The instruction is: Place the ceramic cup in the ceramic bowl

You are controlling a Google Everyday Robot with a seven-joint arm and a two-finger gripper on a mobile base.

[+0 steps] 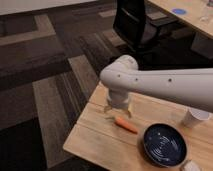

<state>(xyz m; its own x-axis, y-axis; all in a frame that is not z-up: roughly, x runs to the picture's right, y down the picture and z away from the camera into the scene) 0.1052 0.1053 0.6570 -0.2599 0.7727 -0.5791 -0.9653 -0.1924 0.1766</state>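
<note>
The white ceramic cup stands upright on the wooden table, at the right, just below my arm. The dark navy ceramic bowl sits near the table's front right and holds nothing. The cup is behind and to the right of the bowl, a short gap apart. My gripper hangs from the white arm over the table's left-middle, well above and just behind the orange carrot. It is well left of both cup and bowl and holds nothing that I can see.
A small greyish-white object lies at the bottom edge, right of the bowl. A black office chair stands behind the table. Another table with a blue disc is at the top right. Carpet lies to the left.
</note>
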